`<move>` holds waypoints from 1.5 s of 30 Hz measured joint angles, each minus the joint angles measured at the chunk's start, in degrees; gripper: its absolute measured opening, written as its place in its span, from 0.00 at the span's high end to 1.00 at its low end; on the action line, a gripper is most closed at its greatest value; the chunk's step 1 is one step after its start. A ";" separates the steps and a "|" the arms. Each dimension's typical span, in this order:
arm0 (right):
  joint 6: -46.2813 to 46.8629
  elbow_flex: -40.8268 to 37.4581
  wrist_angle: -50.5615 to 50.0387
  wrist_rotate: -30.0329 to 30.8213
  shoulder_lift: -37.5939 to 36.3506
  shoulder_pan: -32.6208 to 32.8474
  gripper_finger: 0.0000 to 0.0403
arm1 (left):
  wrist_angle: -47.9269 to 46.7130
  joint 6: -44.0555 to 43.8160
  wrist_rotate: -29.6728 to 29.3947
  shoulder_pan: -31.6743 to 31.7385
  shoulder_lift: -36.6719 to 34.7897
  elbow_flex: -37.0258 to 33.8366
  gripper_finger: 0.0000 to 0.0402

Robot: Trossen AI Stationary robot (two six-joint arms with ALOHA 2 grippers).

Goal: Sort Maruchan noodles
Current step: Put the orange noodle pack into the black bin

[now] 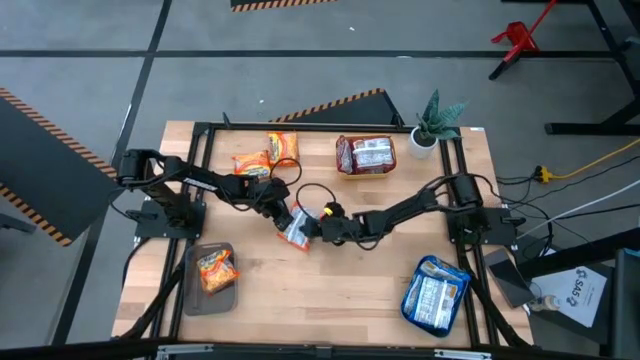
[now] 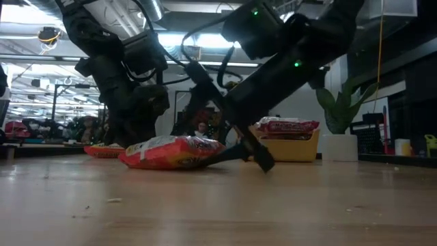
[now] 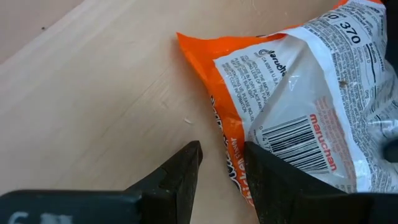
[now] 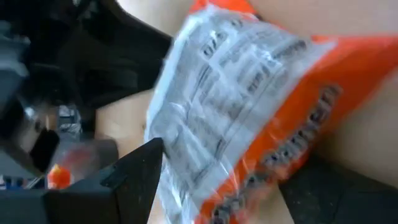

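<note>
I take the small potted plant (image 1: 436, 125) at the table's far right corner as my marker. Farthest from it, at the near left corner, a grey tray (image 1: 190, 290) holds one orange packet (image 1: 216, 270).

At the far edge, well left of the plant, two more orange packets (image 1: 268, 155) lie loose on the pale wooden tabletop (image 1: 330, 290).

My left gripper (image 1: 283, 213) is down at mid-table, left of and nearer than the plant. In its wrist view the two dark fingers (image 3: 186, 171) stand a little apart with bare wood between them, one pad at the edge of the orange-and-white packet (image 1: 296, 232). They pinch nothing.

That packet lies at mid-table between both grippers, just beside the left one, barcode side up. It is flat, crinkly, glossy plastic, rectangular, its long axis running slantwise from far-right to near-left. In the low view it sits flat on the wood (image 2: 176, 152).

My right gripper (image 1: 322, 228) touches the packet's other side. Its wrist view shows the fingers (image 4: 134, 180) spread wide with the packet lying between them, so I read it as straddling, not yet clamped.

Just left of the plant, a yellow container (image 1: 366, 165) holds red-and-white packets (image 1: 368, 152).

At the near right corner, straight toward me from the plant, a blue-and-white packet lies on the tabletop.
</note>
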 joint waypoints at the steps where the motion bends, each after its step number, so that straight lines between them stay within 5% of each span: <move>1: -0.26 0.50 -0.27 0.19 0.37 -0.32 0.29 | 0.02 0.00 -0.06 0.00 0.00 0.00 0.68; 7: -6.52 3.41 -1.50 1.96 1.70 -0.56 0.36 | 0.11 0.00 1.07 0.04 0.00 -0.02 0.68; 14: -8.22 5.33 -0.87 0.63 1.76 -1.35 0.65 | -1.44 -3.38 5.37 0.90 -3.56 -0.56 0.68; 28: -13.31 8.11 -0.15 -4.34 1.86 -1.26 0.84 | -13.98 -7.33 18.24 6.72 -28.08 -0.52 0.68; 35: -23.02 16.93 -0.97 -7.20 1.86 -1.19 0.95 | -14.09 -13.65 19.73 9.04 -43.19 -0.39 0.68; 45: -32.65 39.50 -12.27 -10.20 9.14 0.94 0.95 | -13.86 -19.95 19.86 10.08 -61.01 -0.31 0.68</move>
